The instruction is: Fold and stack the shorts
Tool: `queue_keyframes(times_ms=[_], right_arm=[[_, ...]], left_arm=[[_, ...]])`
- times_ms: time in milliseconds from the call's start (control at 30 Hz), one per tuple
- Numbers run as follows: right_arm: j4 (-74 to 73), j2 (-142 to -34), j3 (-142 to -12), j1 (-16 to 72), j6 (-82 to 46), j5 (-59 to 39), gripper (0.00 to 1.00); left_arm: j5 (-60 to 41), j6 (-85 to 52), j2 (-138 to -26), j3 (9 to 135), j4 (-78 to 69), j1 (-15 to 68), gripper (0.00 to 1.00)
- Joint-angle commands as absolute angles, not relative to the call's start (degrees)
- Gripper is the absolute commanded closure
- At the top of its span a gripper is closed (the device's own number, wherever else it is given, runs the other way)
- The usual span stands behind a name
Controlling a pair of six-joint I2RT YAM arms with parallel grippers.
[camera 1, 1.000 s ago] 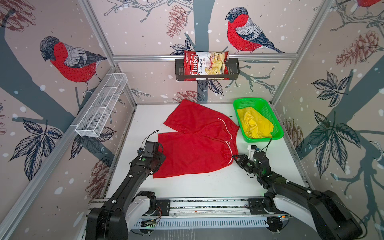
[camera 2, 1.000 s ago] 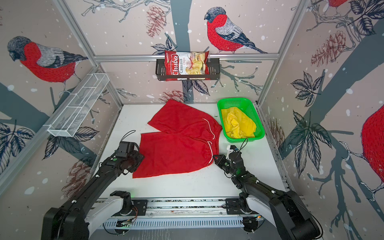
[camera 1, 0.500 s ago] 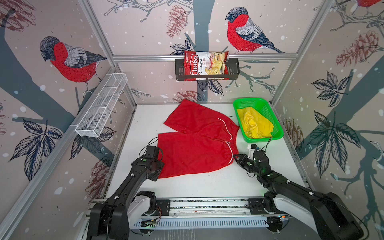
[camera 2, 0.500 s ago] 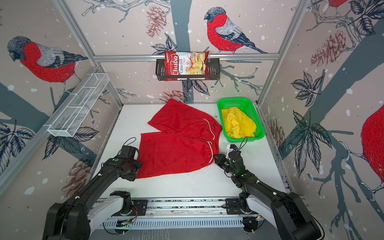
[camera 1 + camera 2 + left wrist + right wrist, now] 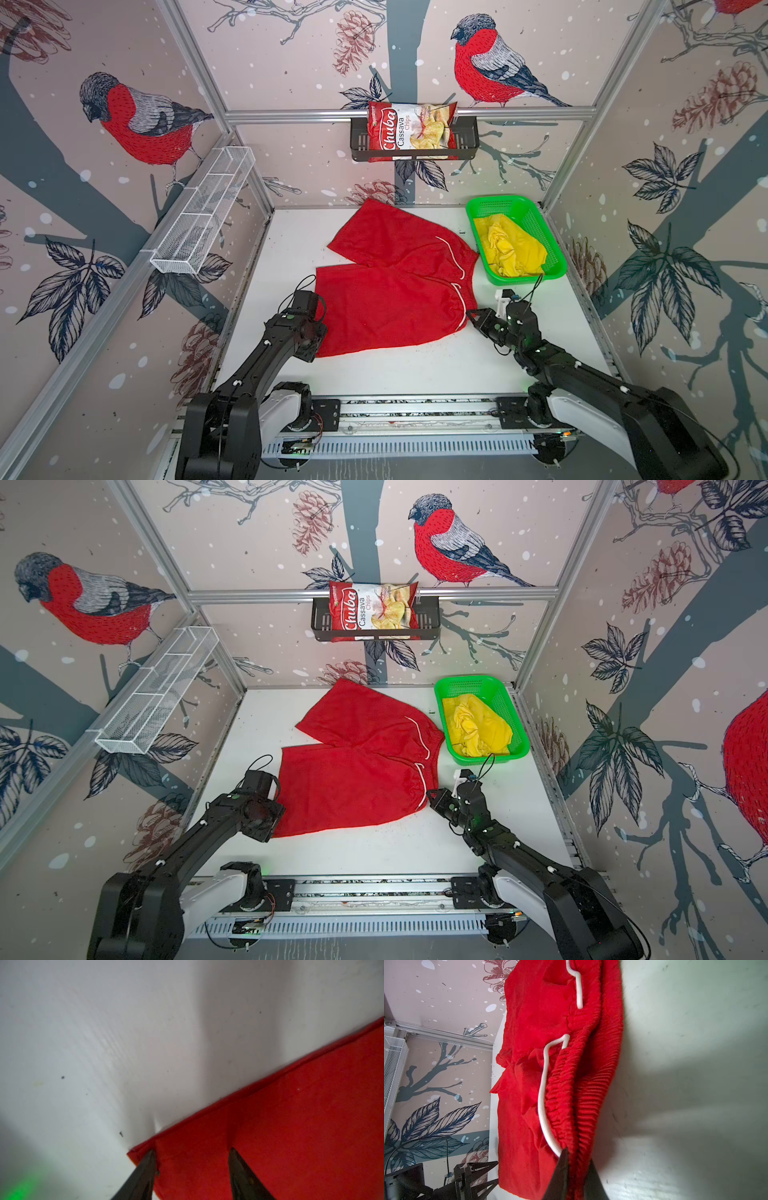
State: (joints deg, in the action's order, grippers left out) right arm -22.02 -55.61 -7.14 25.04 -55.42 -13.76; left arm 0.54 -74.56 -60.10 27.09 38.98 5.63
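Red shorts: right gripper pinches ribbed waistband, left gripper half-open over flat hem.

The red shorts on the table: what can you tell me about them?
The red shorts are bright, thin-looking cloth with a gathered elastic waistband and a white drawstring. They lie spread nearly flat on the white table, legs splayed apart, waist towards the green basket. The right gripper pinches the waistband; the left gripper, open, has its tips at a leg's hem corner.

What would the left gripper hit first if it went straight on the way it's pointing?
Probably the red shorts: the left gripper points down at their hem corner, the table just beneath; contact is unclear.
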Motion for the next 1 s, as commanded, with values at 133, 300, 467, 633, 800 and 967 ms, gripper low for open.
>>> queue_keyframes(times_ms=[133, 300, 467, 633, 800, 967], right_arm=[[-22.1, -55.2, -7.4, 25.1, -54.4, -12.4, 0.86], [-21.7, -55.2, -7.6, 25.1, -54.4, -12.4, 0.86], [-21.8, -55.3, -7.6, 25.2, -54.4, -12.3, 0.86], [-21.6, -55.1, -7.8, 25.2, -54.3, -12.3, 0.86], [-21.0, -54.7, -7.8, 25.1, -54.1, -12.2, 0.87], [-19.4, -54.4, -8.1, 25.2, -54.1, -11.8, 0.87]], left_arm=[[-2.4, -76.8, -52.2, 25.2, 45.6, 5.5, 0.43], [-3.5, -78.0, -48.5, 23.0, 46.6, 5.5, 0.44], [-4.3, -78.0, -47.5, 21.9, 47.0, 5.5, 0.43], [-2.5, -77.9, -48.5, 21.9, 45.6, 5.5, 0.44], [0.1, -77.3, -50.5, 21.9, 43.1, 5.5, 0.53], [1.8, -76.2, -52.8, 22.0, 40.3, 5.5, 0.63]])
